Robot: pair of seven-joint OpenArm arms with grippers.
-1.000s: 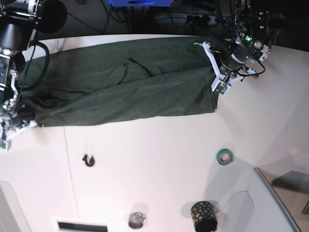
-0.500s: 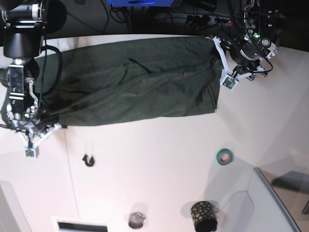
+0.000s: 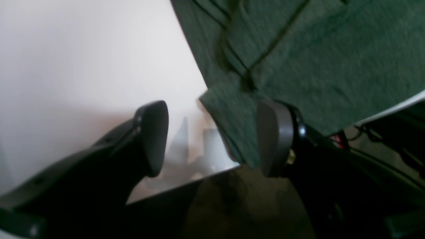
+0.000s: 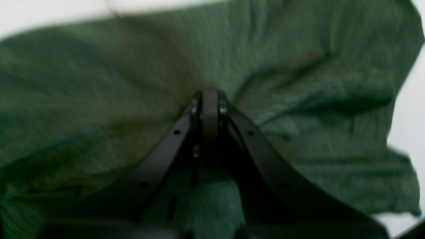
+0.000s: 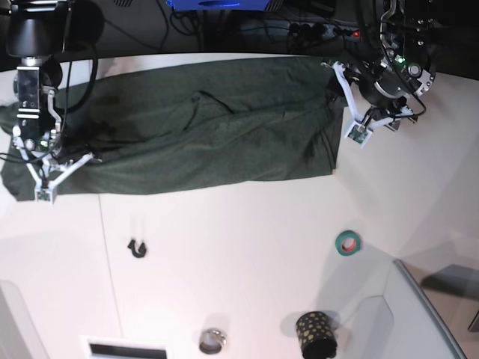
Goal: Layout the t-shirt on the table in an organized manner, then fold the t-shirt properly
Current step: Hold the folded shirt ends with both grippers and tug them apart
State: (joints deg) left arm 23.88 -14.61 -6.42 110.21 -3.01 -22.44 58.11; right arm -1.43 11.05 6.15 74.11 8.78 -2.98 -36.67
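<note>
The right wrist view is soft and blurred, filled almost wholly by the t-shirt [image 5: 194, 131], so only parts of the cloth's outline can be traced there; the shirt's corner by the right pincer [image 4: 210, 99] lies inside the base view, and the collar and sleeves cannot be picked out in the bunched cloth. The t-shirt lies along the far edge of the desk [image 5: 247, 247], its long axis running side to side across the base view, one short end beneath each arm. The right pincer is clenched with its jaws pressed together right at the green fabric; whether cloth is pinched between them is hard to make out. The left pincer [image 3: 212, 136] stands released, jaws wide apart, at the shirt's other end, where a corner of fabric hangs at the desk edge, against the inner face of one jaw.
</note>
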